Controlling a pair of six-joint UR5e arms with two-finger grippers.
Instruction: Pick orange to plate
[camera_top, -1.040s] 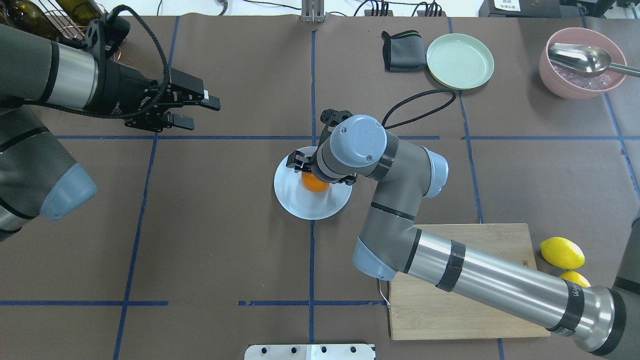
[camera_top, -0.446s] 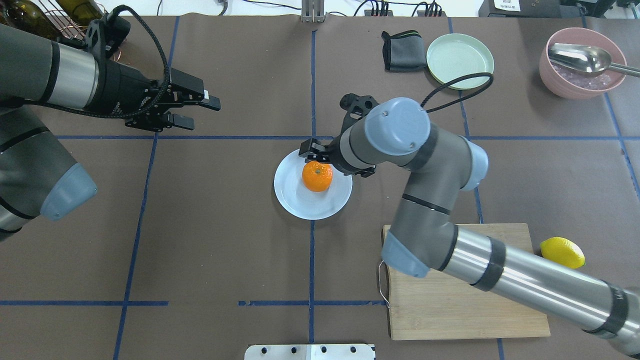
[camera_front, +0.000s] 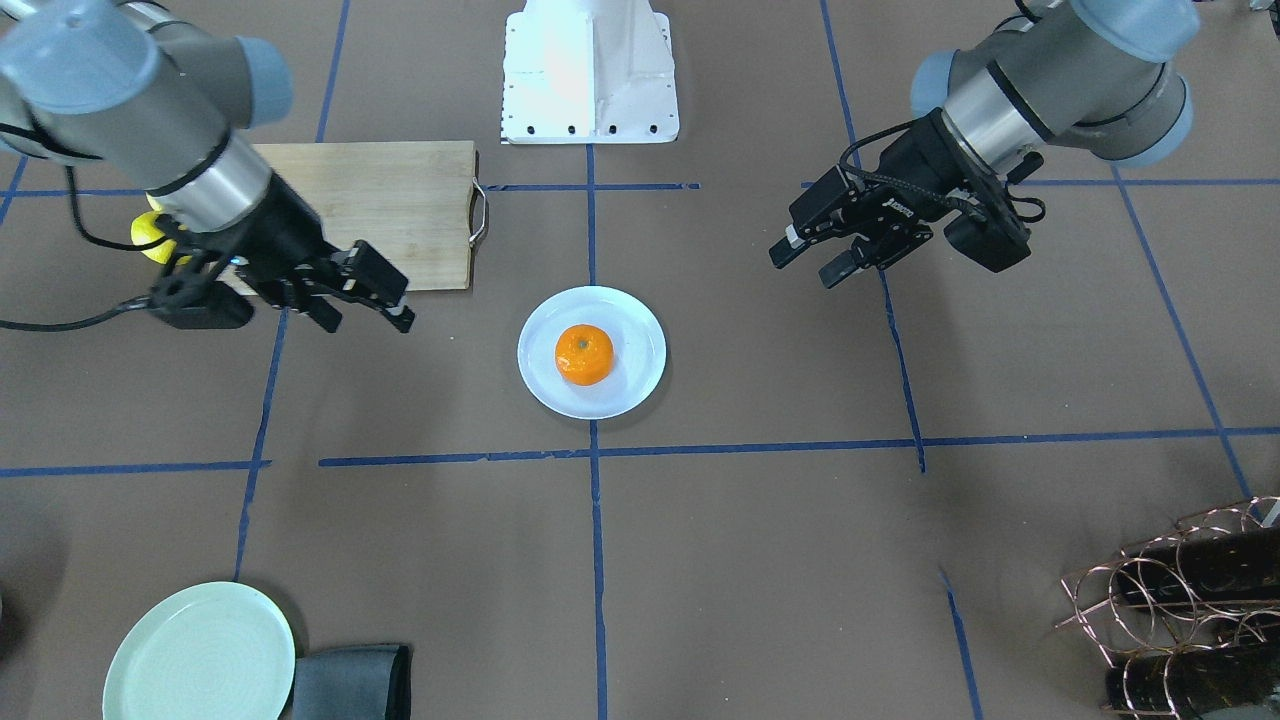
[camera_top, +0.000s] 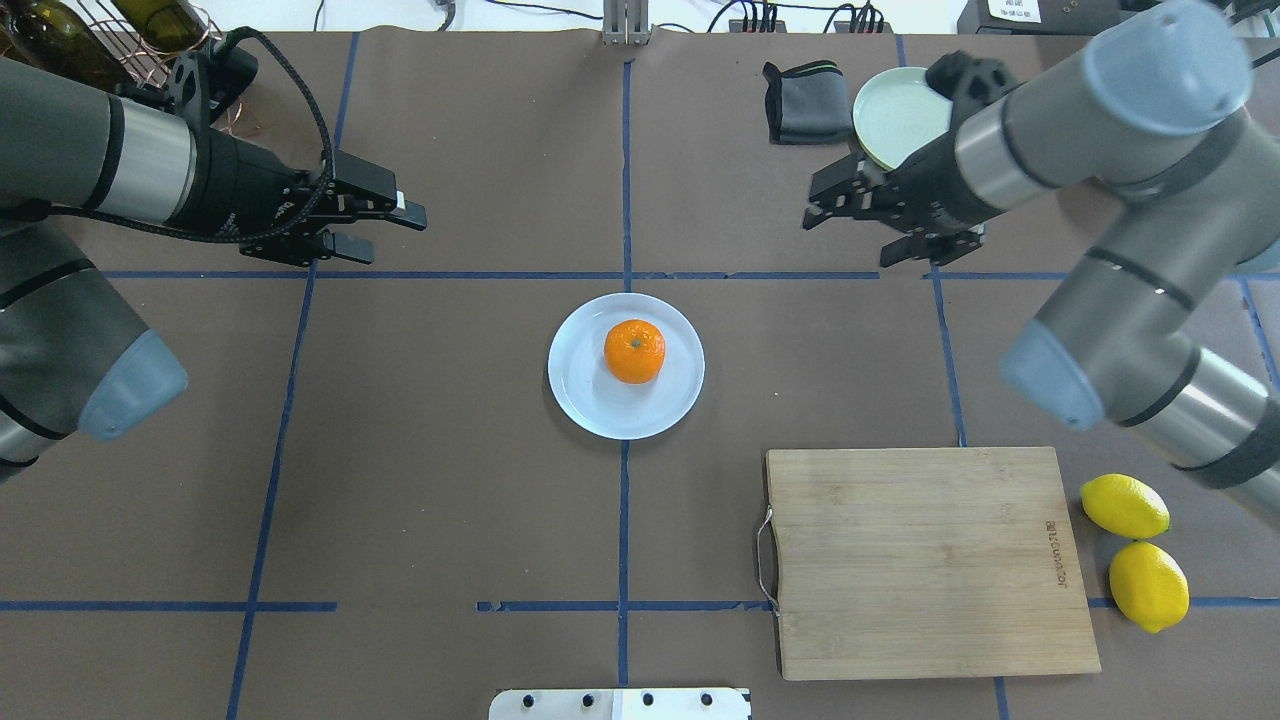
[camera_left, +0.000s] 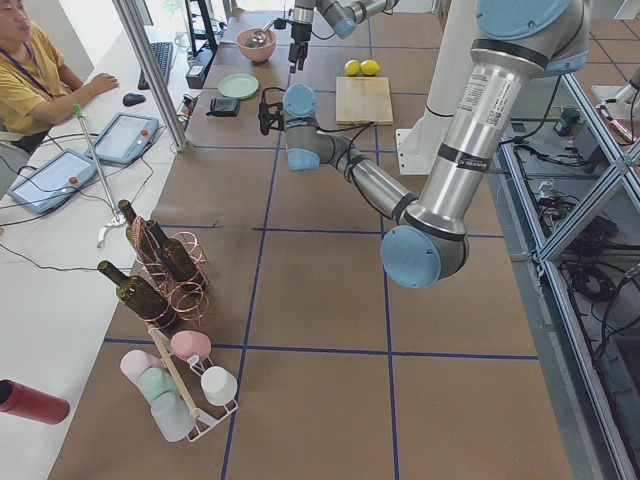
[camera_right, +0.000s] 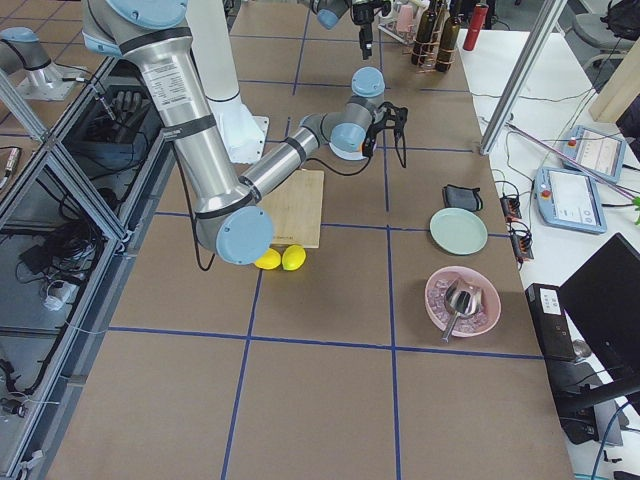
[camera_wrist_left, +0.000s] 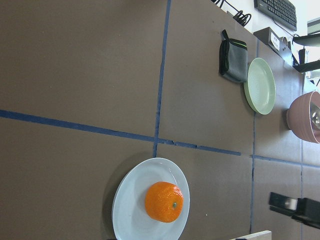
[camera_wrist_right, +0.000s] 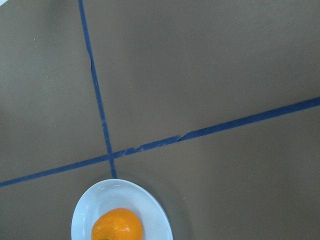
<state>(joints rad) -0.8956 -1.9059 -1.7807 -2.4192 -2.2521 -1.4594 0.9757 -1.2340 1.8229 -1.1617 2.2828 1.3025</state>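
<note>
The orange (camera_top: 634, 351) lies on the white plate (camera_top: 575, 385) at the table's centre, stem dot up, with nothing touching it. Both also show in the front view, orange (camera_front: 584, 354) on plate (camera_front: 630, 385), and in the left wrist view, orange (camera_wrist_left: 163, 201) on plate (camera_wrist_left: 127, 212). In the right wrist view the orange (camera_wrist_right: 117, 227) is cut by the bottom edge. My right gripper (camera_top: 847, 242) hangs open and empty to the far right of the plate, beside the green plate. My left gripper (camera_top: 395, 236) hovers open and empty at the far left.
A pale green plate (camera_top: 900, 110) and a dark folded cloth (camera_top: 805, 100) sit at the back right, partly behind my right arm. A wooden cutting board (camera_top: 920, 560) and two lemons (camera_top: 1125, 505) lie near right. A bottle rack (camera_front: 1180, 600) stands on my far left.
My right gripper has let go of the orange, risen and pulled back to the far right. The orange stays on the white plate. My left arm barely shifted.
</note>
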